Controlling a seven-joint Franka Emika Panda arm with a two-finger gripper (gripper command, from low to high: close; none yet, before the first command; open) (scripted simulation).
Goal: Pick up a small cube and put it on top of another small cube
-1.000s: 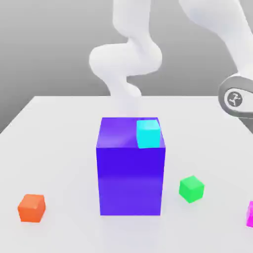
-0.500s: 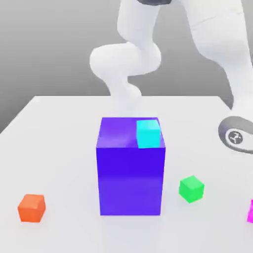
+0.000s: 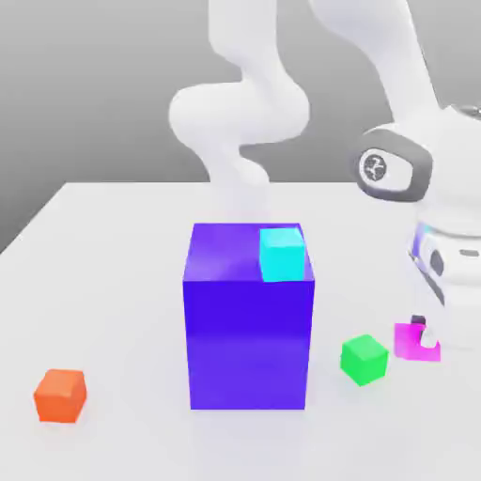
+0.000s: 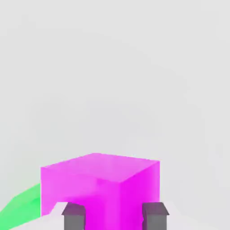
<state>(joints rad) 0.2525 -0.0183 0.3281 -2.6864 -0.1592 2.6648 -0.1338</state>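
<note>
Between fingers of gripper: magenta cube, grasped, near green cube.

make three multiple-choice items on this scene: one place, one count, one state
1. Where is the cyan cube?
a) on the white table
b) atop the blue-purple block
c) under the green cube

2. How many small cubes are there?
a) two
b) three
c) four

3. The magenta cube is:
a) gripped
b) untouched
c) stacked on green

Key:
1 b, it sits on the block's top face.
2 c, cyan, magenta, green and orange are seen.
3 a, the end effector has a finger against either side.
</note>
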